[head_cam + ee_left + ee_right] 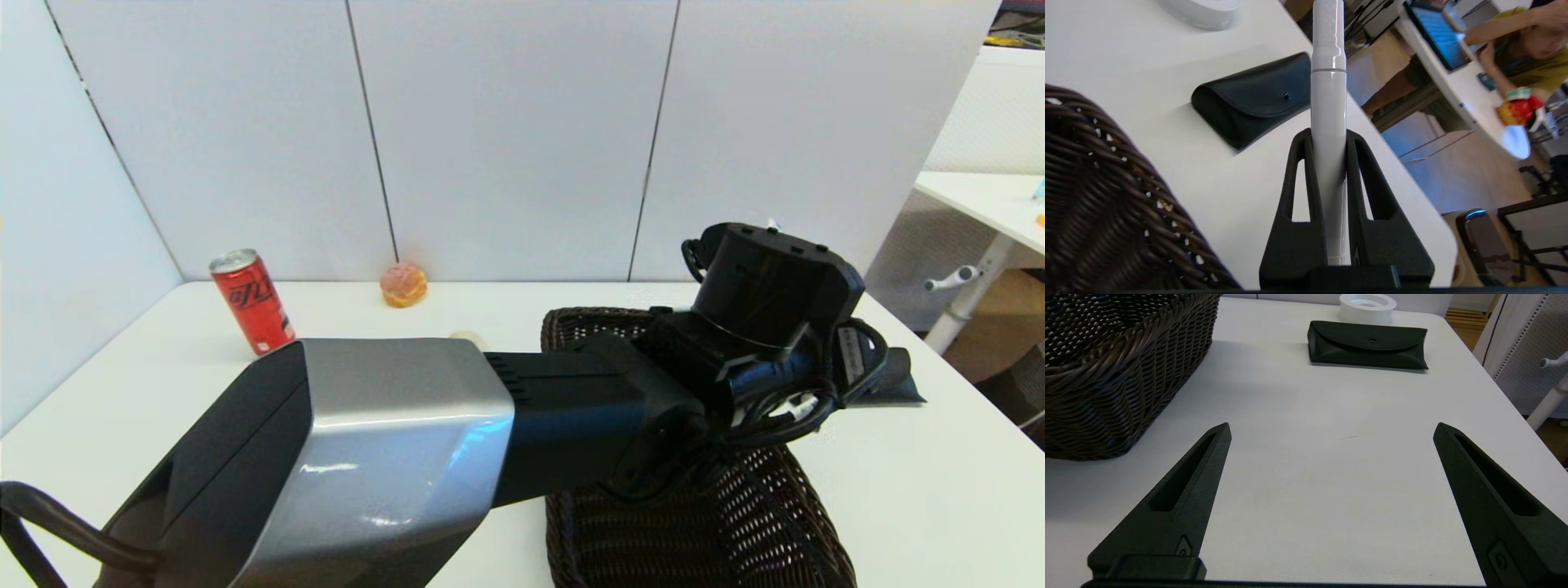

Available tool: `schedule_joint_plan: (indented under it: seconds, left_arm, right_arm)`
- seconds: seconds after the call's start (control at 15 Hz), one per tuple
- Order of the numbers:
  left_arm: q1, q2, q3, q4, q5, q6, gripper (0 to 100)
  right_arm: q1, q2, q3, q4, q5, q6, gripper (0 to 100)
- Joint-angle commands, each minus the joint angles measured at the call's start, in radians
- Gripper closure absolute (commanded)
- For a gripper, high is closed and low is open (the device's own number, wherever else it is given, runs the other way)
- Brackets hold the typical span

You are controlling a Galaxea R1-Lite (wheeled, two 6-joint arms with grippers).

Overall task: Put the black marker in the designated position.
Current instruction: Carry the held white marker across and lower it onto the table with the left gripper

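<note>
The black marker (1328, 122), a slim white pen, stands lengthwise between the fingers of my left gripper (1329, 136), which is shut on its lower half. The capped end juts out past the fingertips. In the head view my left arm (759, 310) reaches across the dark wicker basket (571, 327) to the right side of the table, and the wrist hides the fingers and the marker. The gripper hangs above bare table between the basket (1106, 196) and the table's right edge. My right gripper (1333, 426) is open and holds nothing, low over the table beside the basket (1126, 355).
A black glasses case (1253, 98) (1367, 345) lies on the table past the marker's tip, with a white ring-shaped roll (1366, 306) behind it. A red can (251, 300) and a small bun (403, 284) stand at the back left by the wall.
</note>
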Motion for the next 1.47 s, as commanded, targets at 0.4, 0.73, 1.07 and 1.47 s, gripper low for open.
schedule_joint_plan:
  seconds: [0.4, 0.73, 1.07, 1.47]
  left_arm:
    - [0.001, 0.000, 0.000, 0.046, 0.047, 0.034, 100]
    - [0.001, 0.008, 0.000, -0.005, 0.052, 0.013, 100]
    - [-0.001, 0.028, 0.000, -0.005, 0.052, 0.005, 100]
    - [-0.001, 0.034, 0.000, -0.005, 0.054, 0.007, 100]
  right_arm:
    - [0.000, 0.001, 0.000, 0.000, 0.001, -0.001, 0]
    - [0.000, 0.001, 0.000, 0.000, 0.001, -0.001, 0]
    - [0.000, 0.001, 0.000, 0.000, 0.001, -0.001, 0]
    - [0.000, 0.001, 0.000, 0.000, 0.001, -0.001, 0]
